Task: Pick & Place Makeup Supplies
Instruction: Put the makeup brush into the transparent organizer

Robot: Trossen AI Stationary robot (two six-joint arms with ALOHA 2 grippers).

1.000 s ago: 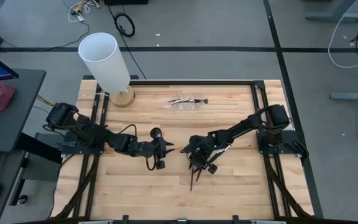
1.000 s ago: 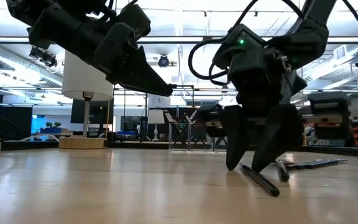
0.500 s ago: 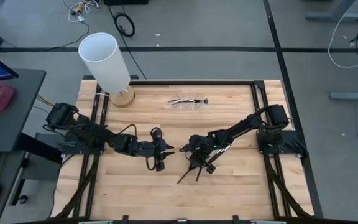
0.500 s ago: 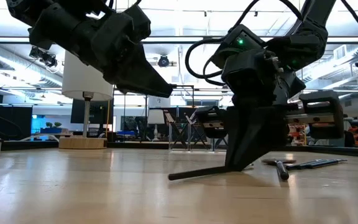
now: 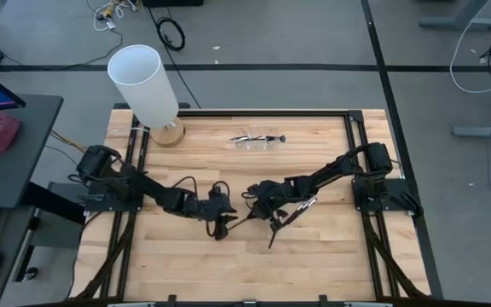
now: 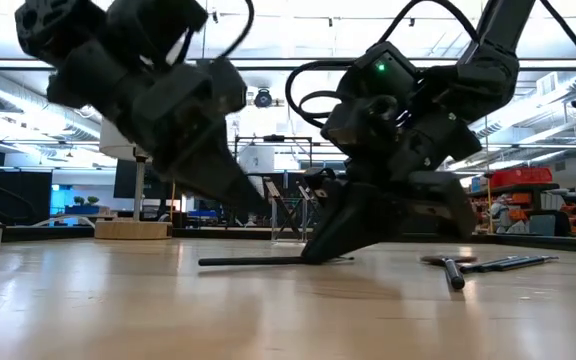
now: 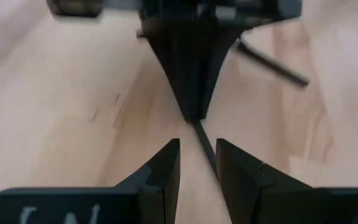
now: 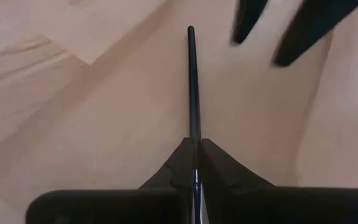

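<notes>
High view: near the surface's middle the right gripper [image 5: 261, 205] meets the left gripper [image 5: 222, 215]; spare brushes [image 5: 258, 138] lie toward the far edge.

Low view: the brush [image 6: 268, 261] juts level, just above the surface.

Wrist views: right jaws clamp the brush; left jaws stand apart beside its free end. Light, stiff, slippery; grip near one end. Bristles hidden.

This is a robotics lab or workshop. A wooden table [image 5: 314, 256] in a black frame [image 5: 262, 111] stands on grey floor [image 5: 297, 34] strewn with cables [image 5: 171, 34]. Beyond it lies an open hall with ceiling lights [image 6: 298, 35], screens [image 6: 68, 195] and shelves [image 6: 528, 195].
</notes>
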